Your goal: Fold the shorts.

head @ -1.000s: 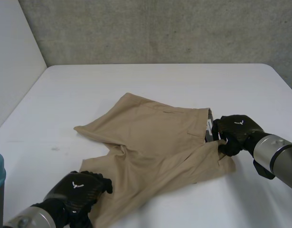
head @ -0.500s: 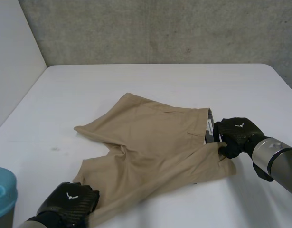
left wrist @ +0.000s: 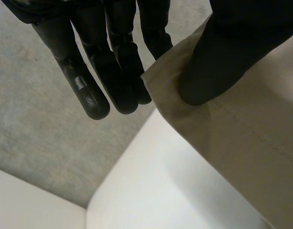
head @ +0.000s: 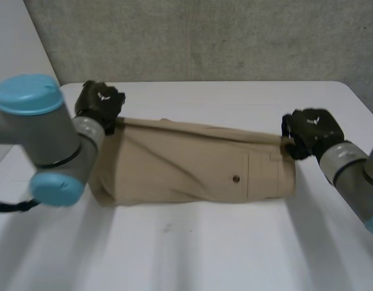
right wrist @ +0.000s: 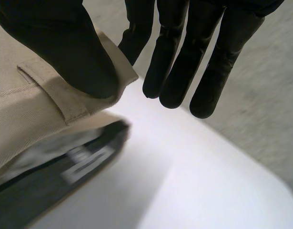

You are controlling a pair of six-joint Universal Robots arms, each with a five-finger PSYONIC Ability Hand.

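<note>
Spanning the table [head: 204, 242] in the head view, the folded shorts [head: 192, 170] stretch between the left hand [head: 98, 103] and the right hand [head: 310, 130]; the left arm [head: 47, 139] covers their left end. In the left wrist view, thumb and straight fingers [left wrist: 96, 71] pinch a hem corner. In the right wrist view, thumb and fingers [right wrist: 203, 71] pinch the waistband corner.

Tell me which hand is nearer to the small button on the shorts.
Right. The right hand pinches the corner of the shorts nearest the button; the left hand pinches the opposite corner, across the cloth.
</note>
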